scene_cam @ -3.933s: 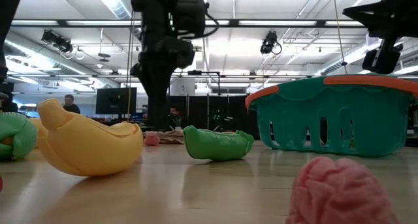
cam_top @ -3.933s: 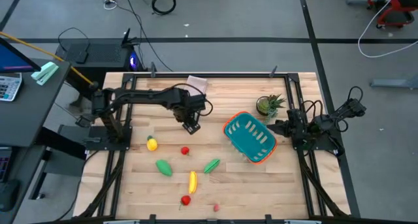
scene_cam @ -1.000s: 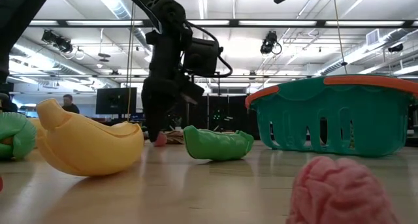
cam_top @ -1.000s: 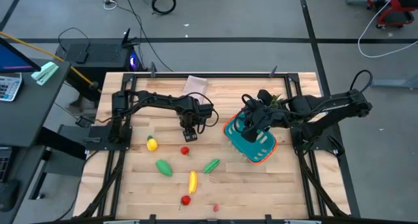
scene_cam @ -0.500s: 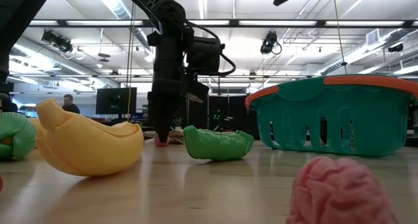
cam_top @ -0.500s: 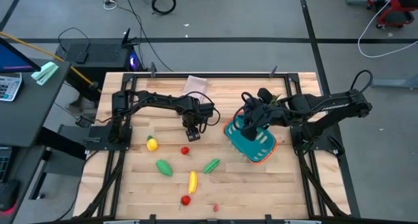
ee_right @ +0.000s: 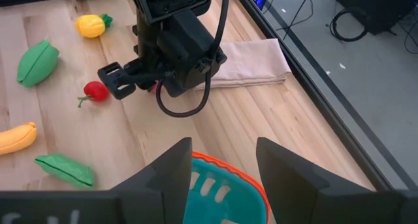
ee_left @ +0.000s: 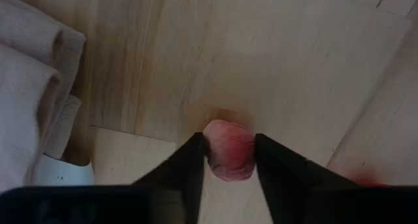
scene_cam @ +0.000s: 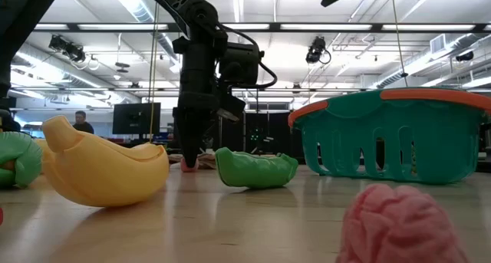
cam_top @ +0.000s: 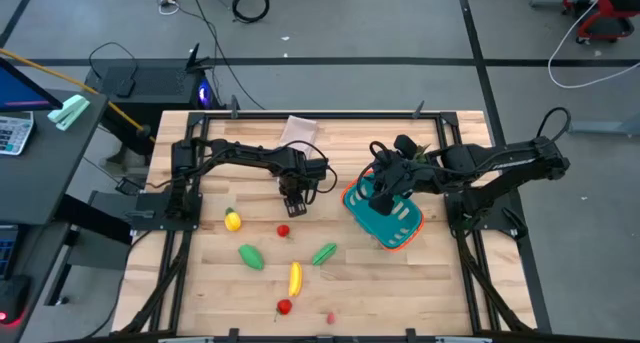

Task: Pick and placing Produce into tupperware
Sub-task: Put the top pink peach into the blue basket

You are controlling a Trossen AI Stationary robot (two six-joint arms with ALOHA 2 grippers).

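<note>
Left gripper (ee_left: 228, 160) is down at the table — jaws closed against a small pink ball (ee_left: 228, 149). Right gripper (ee_right: 222, 160) hovers over the teal basket (cam_top: 385, 211) — jaws apart, empty.

A folded beige cloth (cam_top: 299, 131) and a small potted plant (cam_top: 432, 154) sit on the wooden table (cam_top: 440, 283)

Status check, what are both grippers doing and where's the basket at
Left gripper down at the table, fingers closing on a small pink fruit. Right gripper open, hovering over the teal basket. Nothing in the way.
</note>
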